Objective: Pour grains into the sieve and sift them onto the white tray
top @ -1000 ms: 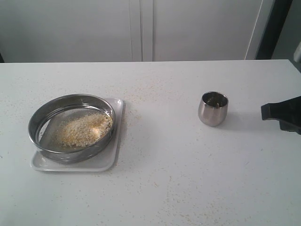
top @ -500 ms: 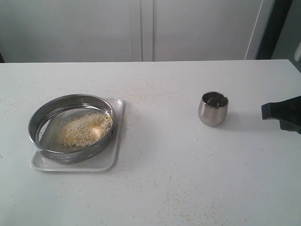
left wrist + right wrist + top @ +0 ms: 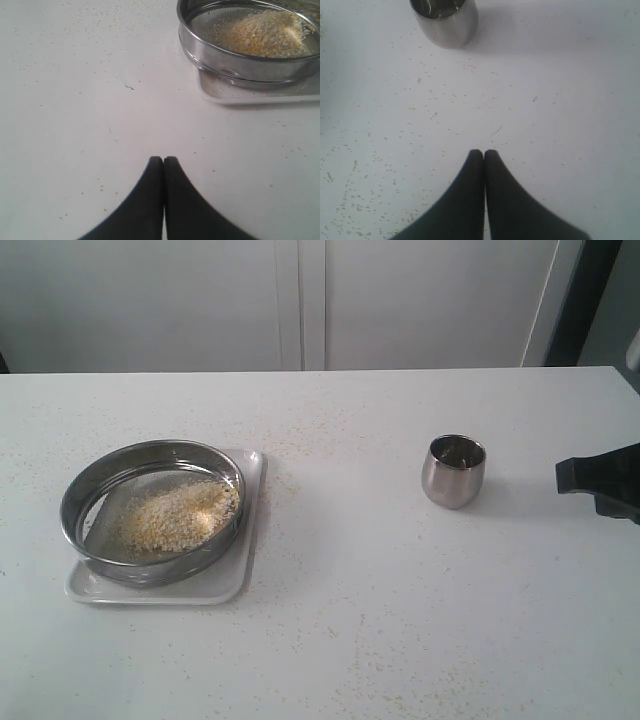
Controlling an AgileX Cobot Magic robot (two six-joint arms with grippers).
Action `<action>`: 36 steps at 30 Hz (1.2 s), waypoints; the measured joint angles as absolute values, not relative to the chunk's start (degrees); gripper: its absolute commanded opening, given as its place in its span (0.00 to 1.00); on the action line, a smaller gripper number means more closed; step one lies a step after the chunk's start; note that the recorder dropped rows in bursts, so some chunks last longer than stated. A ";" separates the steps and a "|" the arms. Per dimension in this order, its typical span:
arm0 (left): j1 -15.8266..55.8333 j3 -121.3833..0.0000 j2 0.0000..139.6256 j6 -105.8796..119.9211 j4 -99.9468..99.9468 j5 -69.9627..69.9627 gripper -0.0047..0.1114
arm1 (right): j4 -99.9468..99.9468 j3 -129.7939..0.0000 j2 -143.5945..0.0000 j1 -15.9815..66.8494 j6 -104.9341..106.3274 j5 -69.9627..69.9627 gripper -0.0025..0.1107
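My left fingers (image 3: pixel 152 200) and right fingers (image 3: pixel 472 200) are pressed together, empty. I'd grip the sieve (image 3: pixel 235 57) ahead of my left, shaking grains (image 3: pixel 260 32) gently over the white tray (image 3: pixel 250 95).

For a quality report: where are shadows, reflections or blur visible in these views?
Exterior view: soft even light; the small rounded steel cup casts a faint shadow; the wide round steel sieve shows reflections. Left wrist view: sieve sharp, black left gripper edges soft. Right wrist view: broad soft shadow beside the cup, black right gripper edges soft.
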State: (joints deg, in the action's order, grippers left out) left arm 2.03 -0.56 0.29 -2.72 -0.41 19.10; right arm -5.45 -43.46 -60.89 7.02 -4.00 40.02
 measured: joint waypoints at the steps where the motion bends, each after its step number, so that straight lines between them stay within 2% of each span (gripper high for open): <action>1: 2.03 -0.56 0.29 -2.72 -0.41 19.10 0.04 | -5.45 -43.46 -60.89 7.02 -4.00 40.02 0.02; 20: 2.03 -0.28 0.29 -2.72 -0.41 17.67 0.04 | -5.45 -43.46 -60.89 7.02 -4.03 40.02 0.02; 31: 2.03 -0.29 0.29 -2.72 -0.41 -0.75 0.04 | -5.45 -43.46 -60.89 7.02 -4.03 40.02 0.02; 36: 2.03 -0.29 0.29 -2.72 -0.41 -2.99 0.04 | -5.45 -43.46 -60.89 7.02 -4.03 40.02 0.02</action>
State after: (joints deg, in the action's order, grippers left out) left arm 2.03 -0.29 0.29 -2.72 -0.41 -2.99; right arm -5.45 -43.46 -60.89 7.02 -4.03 40.02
